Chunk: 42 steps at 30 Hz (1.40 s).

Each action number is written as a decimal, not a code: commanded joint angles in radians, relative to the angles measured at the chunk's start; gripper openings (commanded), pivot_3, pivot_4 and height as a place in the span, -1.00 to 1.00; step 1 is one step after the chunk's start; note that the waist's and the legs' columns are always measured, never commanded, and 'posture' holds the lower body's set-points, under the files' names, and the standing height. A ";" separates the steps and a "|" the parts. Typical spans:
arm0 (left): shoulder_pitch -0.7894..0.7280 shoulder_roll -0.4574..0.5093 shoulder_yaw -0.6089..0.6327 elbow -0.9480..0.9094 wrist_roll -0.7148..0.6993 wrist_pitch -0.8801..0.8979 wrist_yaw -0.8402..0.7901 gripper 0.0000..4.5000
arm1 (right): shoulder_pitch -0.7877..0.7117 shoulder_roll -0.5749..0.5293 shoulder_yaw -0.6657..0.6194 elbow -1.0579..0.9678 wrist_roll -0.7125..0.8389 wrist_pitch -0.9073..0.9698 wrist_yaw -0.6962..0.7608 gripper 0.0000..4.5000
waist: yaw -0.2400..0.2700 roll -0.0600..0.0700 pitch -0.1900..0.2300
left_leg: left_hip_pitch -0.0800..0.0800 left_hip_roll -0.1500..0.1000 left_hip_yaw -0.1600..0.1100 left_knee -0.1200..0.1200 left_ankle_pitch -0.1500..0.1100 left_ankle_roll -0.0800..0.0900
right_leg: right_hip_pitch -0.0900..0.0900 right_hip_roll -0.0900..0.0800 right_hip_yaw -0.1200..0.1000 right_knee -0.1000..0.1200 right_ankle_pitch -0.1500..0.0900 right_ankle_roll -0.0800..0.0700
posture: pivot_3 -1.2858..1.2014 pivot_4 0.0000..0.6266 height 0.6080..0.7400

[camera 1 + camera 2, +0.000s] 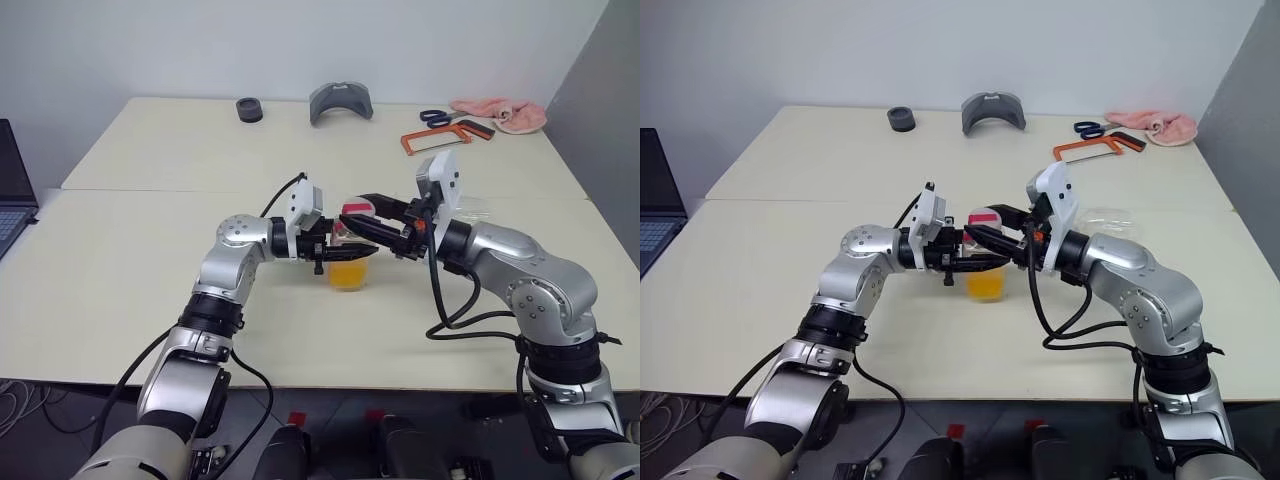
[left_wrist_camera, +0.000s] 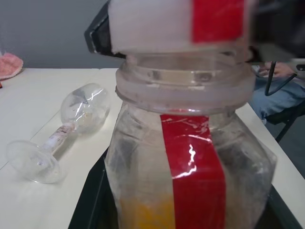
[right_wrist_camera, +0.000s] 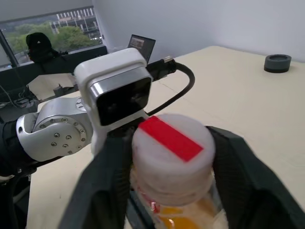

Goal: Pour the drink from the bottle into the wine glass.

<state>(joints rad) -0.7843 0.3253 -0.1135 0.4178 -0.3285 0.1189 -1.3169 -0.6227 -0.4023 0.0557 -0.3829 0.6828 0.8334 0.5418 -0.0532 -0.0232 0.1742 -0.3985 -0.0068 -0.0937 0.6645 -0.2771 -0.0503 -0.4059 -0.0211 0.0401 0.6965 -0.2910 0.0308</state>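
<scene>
A pale cream counter [image 1: 120,260] runs back to a plain light wall, made of two tops pushed together with a seam across. The bottle [image 1: 349,262] is held upright above the counter's middle, and everything else is best placed from it. The drink [image 1: 348,274] is a bright orange layer in its lower part. The left claw [image 1: 335,250] reaches in level from the bottle's left and is clenched on the bottle's body. The right claw [image 3: 167,157] comes in from the bottle's right; in the right wrist view its two black fingers [image 3: 102,186] stand on either side of the white cap [image 3: 169,148] with its red stripe, just beside or touching it, and I cannot tell whether they are gripping it.

The left wrist view gives what the head views barely show: the wine glass [image 2: 62,136] lies on its side on the counter beyond the bottle's right, foot towards the camera, well apart from the bottle. It also shows the red vertical label close up.

Far behind the bottle, along the back edge, sit a small dark round object [image 1: 249,110], a grey curved piece [image 1: 340,101], blue-handled scissors [image 1: 436,118], an orange-framed saw [image 1: 445,136] and a pink cloth [image 1: 505,112]. A laptop [image 1: 12,190] stands off to the bottle's far left
</scene>
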 commanded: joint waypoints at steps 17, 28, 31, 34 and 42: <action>0.020 0.005 0.030 -0.048 -0.010 -0.014 0.051 -0.27 | 0.184 -0.058 -0.156 -0.153 -0.101 -0.232 -0.006 -0.23 | 0.006 0.000 0.000 | 0.000 0.001 -0.001 0.000 0.000 0.000 | 0.000 -0.001 0.000 0.000 0.000 0.000 | 0.03 -0.52 1.00; 0.017 0.012 0.065 -0.057 -0.017 -0.010 0.104 -0.27 | 0.694 -0.137 -0.254 0.044 -0.308 -0.366 -0.028 0.09 | 0.020 0.000 0.000 | 0.001 -0.001 0.008 0.000 0.000 0.000 | 0.001 0.000 0.002 0.000 0.000 0.000 | 0.03 -0.52 1.00; -0.002 0.017 0.086 -0.045 -0.013 -0.023 0.140 -0.27 | 0.754 -0.144 -0.270 0.072 -0.304 -0.404 0.018 0.54 | 0.014 0.000 0.000 | 0.002 -0.001 0.011 -0.001 0.000 0.000 | 0.001 0.002 0.003 0.000 0.000 0.000 | 0.03 -0.52 1.00; -0.021 0.026 0.120 -0.029 -0.021 -0.023 0.187 -0.27 | 0.761 -0.171 -0.298 0.078 -0.299 -0.421 0.046 0.99 | 0.014 0.000 0.000 | 0.003 -0.001 0.011 -0.001 0.000 0.000 | 0.001 0.003 0.004 0.000 0.000 0.000 | 0.03 -0.52 1.00; -0.036 0.085 0.217 0.064 0.067 -0.123 0.429 -0.27 | 0.688 -0.348 -0.303 0.005 -0.292 -0.389 0.167 1.00 | 0.013 0.000 0.000 | 0.003 -0.001 0.011 0.000 0.000 0.000 | 0.001 0.003 0.004 0.000 0.000 0.000 | 0.03 -0.52 1.00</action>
<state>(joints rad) -0.7960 0.3921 0.0645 0.4843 -0.2797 0.0415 -0.9477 0.0921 -0.7237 -0.2364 -0.3199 0.3769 0.4458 0.6790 -0.0398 -0.0233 0.1742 -0.3953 -0.0075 -0.0827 0.6643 -0.2772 -0.0501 -0.4048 -0.0184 0.0442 0.6968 -0.2911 0.0311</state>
